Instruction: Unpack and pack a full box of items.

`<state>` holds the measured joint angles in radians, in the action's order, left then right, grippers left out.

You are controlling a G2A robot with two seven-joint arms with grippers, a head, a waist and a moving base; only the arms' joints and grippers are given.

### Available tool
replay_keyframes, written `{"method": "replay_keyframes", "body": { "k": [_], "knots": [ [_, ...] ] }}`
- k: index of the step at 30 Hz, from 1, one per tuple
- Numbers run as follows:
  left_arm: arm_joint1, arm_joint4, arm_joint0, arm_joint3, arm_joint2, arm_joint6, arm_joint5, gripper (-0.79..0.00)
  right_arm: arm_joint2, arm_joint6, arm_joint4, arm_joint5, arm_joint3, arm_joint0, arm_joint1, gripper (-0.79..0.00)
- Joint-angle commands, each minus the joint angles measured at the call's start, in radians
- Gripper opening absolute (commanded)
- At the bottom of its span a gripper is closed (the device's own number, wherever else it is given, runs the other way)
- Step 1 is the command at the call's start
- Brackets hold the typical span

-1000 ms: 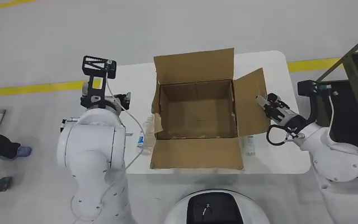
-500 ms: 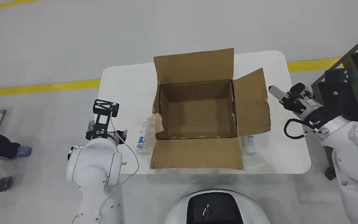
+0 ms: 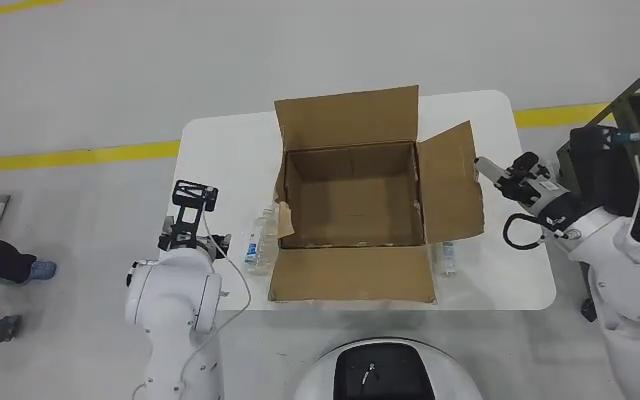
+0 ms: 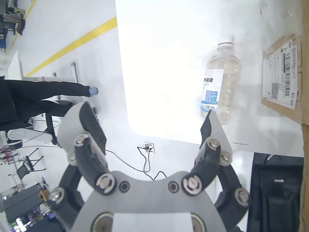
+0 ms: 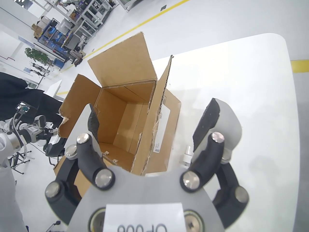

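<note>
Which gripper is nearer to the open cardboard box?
Right. The right gripper is over the table, close beside the box at its spread side flap. The left gripper is at the table's opposite edge, apart from the box, with bottles lying between.

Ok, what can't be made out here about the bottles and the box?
- Top view: the bottles left of the box are clear and bunched against its left flap; their count is unsure.
- Top view: the right flap covers part of the right bottle.
- Right wrist view: the right gripper hides all but that bottle's cap.
</note>
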<state>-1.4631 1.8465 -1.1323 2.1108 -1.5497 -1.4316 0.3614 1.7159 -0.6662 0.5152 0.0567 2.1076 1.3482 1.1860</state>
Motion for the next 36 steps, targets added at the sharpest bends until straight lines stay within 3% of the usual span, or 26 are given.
{"method": "replay_keyframes", "body": {
  "k": [1, 9, 23, 36],
  "knots": [
    [0.003, -0.014, -0.017, -0.019, -0.02, 0.0, 0.027, 0.0, -0.001, 0.0, -0.001, 0.001, -0.001, -0.002, -0.001, 0.0],
    [0.02, -0.186, -0.074, -0.099, -0.032, 0.06, 0.087, 0.0, -0.012, 0.009, -0.016, 0.012, -0.01, 0.0, -0.004, 0.0],
    [0.063, -0.188, 0.054, -0.327, 0.083, 0.098, 0.125, 0.0, -0.037, -0.023, -0.001, 0.047, -0.037, -0.024, -0.014, 0.0],
    [0.094, -0.265, 0.104, -0.421, 0.108, 0.084, 0.111, 0.0, -0.048, -0.012, -0.002, 0.063, -0.041, -0.028, -0.02, 0.0]
  ]
}}
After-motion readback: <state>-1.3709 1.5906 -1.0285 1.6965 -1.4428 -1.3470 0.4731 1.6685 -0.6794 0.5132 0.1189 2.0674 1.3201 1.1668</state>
